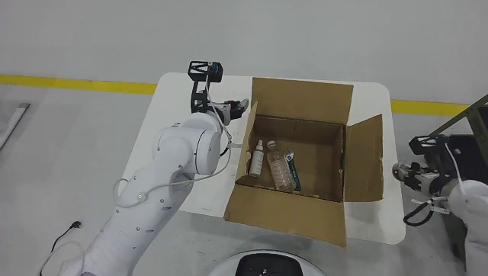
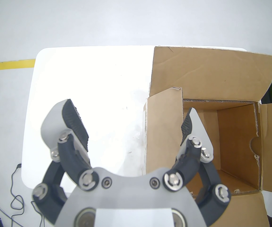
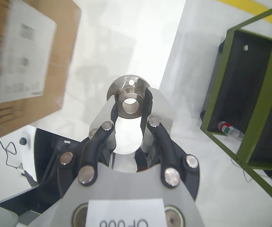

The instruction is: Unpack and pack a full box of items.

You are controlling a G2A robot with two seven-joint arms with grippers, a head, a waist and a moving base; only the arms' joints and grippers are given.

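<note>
Box [image 1: 301, 97] with two bottles [image 1: 279, 171] inside

surface: white table [image 1: 174, 107] | resting on it: open cardboard box [image 1: 302, 97], toward the right side

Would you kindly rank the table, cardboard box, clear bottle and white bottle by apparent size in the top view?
1. table
2. cardboard box
3. clear bottle
4. white bottle, slightly smaller
</note>
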